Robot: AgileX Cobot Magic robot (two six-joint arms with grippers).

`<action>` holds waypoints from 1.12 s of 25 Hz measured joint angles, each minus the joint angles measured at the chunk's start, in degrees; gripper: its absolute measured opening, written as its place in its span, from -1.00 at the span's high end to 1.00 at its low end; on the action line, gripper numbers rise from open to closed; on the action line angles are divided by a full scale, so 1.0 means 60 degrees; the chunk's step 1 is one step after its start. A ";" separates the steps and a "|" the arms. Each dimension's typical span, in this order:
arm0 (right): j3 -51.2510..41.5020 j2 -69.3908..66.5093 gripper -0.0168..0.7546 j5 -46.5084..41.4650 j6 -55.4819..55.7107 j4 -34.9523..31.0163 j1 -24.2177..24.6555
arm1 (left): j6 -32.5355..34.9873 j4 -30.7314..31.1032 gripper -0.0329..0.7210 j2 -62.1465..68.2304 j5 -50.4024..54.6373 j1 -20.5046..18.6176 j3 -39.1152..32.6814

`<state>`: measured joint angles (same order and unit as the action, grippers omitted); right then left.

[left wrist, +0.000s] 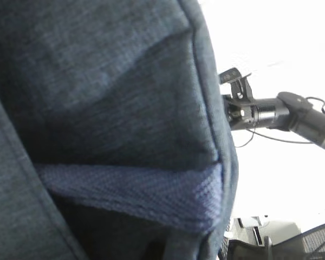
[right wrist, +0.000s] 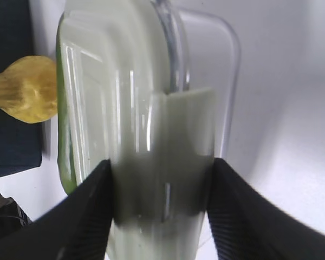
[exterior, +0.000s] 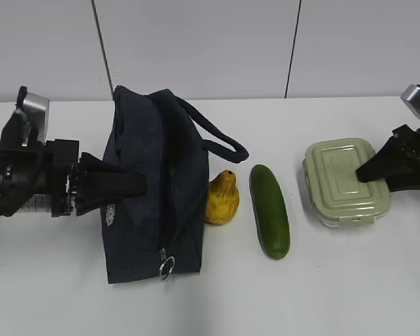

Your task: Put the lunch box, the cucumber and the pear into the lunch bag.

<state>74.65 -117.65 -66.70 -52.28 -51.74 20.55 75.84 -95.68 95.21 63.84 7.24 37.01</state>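
1. The lunch bag (exterior: 150, 189) stands on the white counter (exterior: 350, 294), left of the middle. Its zipper ring (exterior: 167, 267) hangs at the near end, and its loop handle (exterior: 217, 143) flops out toward the right.
2. The left gripper (exterior: 126, 183) has its jaws pressed together, and the tip is against the side of the bag. I think it is there so the bag will not slide or fall over. I cannot tell if it pinches any cloth.
3. The pear (exterior: 222, 199) touches the bag's right side. The cucumber (exterior: 269, 210) lies just beside the pear, with a thin gap between them.
4. The lunch box (exterior: 346, 180) sits well to the right of the cucumber. The right gripper (right wrist: 160, 187) has its jaws spread, one on each side of the box's end by the lid clip. They are touching it. The box rests on the counter, but the gripper already holds it.
5. The counter is bare in front and behind. But the cucumber and pear lie between the box and the bag, so the box should go up and over them.
6. The bag's top looks only a little open, so the box may be a tight fit.
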 joint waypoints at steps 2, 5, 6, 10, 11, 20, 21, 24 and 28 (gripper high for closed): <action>0.0000 0.0000 -0.06 0.0000 0.0000 0.0000 0.0000 | 0.0023 -0.0096 0.91 0.0000 -0.0054 0.0250 0.0074; 0.0000 0.0105 -0.06 0.0000 0.0000 0.0000 0.0000 | 0.0037 -0.0154 0.91 0.0003 -0.0177 0.0556 0.0141; 0.0000 0.0151 -0.06 0.0000 0.0000 0.0000 0.0000 | 0.0066 -0.0154 0.91 0.0003 -0.0180 0.0594 0.0141; 0.0000 0.0431 -0.06 0.0000 -0.0020 -0.0137 0.0000 | 0.0110 0.0080 0.91 0.0003 -0.0233 0.0556 0.0141; 0.0000 0.0473 -0.06 0.0000 -0.0020 -0.0232 0.0000 | 0.0112 0.0157 0.91 0.0003 -0.0233 0.0535 0.0141; 0.0000 0.1042 -0.05 0.0000 0.0027 -0.1096 0.0000 | 0.0280 0.0382 0.91 0.0003 -0.0261 0.0507 0.0141; 0.0000 0.1133 -0.05 0.0000 0.0027 -0.1140 0.0000 | 0.0280 0.0395 0.91 0.0003 -0.0261 0.0507 0.0141; 0.0000 0.1432 -0.05 0.0000 0.0077 -0.1202 0.0000 | 0.0333 0.0415 0.91 0.0003 -0.0261 0.0507 0.0141; 0.0000 0.1727 -0.05 -0.0017 0.0476 -0.1305 0.0000 | 0.0352 0.0415 0.91 0.0003 -0.0261 0.0507 0.0141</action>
<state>74.65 -107.28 -66.80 -49.42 -59.57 20.55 77.95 -93.19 95.23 62.27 10.28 37.85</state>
